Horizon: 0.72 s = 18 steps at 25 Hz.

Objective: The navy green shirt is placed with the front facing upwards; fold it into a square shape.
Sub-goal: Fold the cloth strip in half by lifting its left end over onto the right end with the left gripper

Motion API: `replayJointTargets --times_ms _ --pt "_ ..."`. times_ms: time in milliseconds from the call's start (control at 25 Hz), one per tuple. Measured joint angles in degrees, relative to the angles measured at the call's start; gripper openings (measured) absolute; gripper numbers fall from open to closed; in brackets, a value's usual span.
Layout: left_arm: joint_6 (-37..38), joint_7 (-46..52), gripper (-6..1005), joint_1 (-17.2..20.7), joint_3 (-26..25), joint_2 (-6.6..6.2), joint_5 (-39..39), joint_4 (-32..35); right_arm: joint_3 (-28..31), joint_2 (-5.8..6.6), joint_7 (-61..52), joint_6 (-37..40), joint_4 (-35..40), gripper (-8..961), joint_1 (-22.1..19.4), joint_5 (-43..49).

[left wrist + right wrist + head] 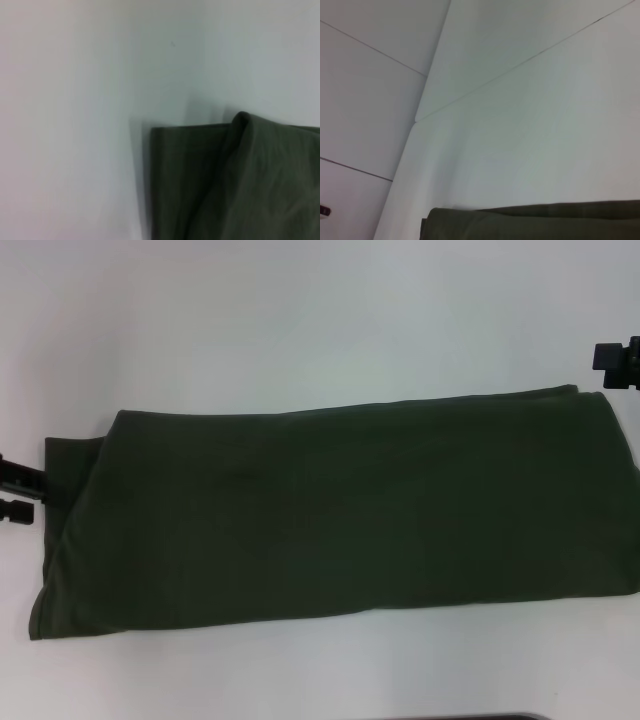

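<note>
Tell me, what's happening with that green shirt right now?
Left gripper at shirt's left edge. Right gripper off far right corner. Shirt folded into long band. Nothing in the way.

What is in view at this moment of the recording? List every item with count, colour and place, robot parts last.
navy green shirt: one, dark olive green, folded into a long band lying across the middle of the table, no print showing; an under layer sticks out at its left end.
table: one, white, under the shirt and filling the head view.
left gripper: one, black, at the left edge of the head view, at the shirt's left end.
right gripper: one, black, at the right edge of the head view, beyond the shirt's far right corner.
</note>
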State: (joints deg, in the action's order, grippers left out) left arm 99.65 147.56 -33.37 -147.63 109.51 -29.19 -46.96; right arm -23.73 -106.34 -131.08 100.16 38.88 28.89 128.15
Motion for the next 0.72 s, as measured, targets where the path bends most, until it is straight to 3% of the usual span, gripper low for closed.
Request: replayJointTargets --times_ms 560,720 --pt "-0.86 0.37 596 -0.55 1.57 -0.27 0.49 0.17 0.03 0.0 -0.15 -0.07 0.04 657 0.27 -0.01" --pt "-2.64 1.29 611 -0.52 1.88 0.34 3.16 0.4 0.09 -0.12 -0.2 -0.08 -0.03 657 0.32 -0.01"
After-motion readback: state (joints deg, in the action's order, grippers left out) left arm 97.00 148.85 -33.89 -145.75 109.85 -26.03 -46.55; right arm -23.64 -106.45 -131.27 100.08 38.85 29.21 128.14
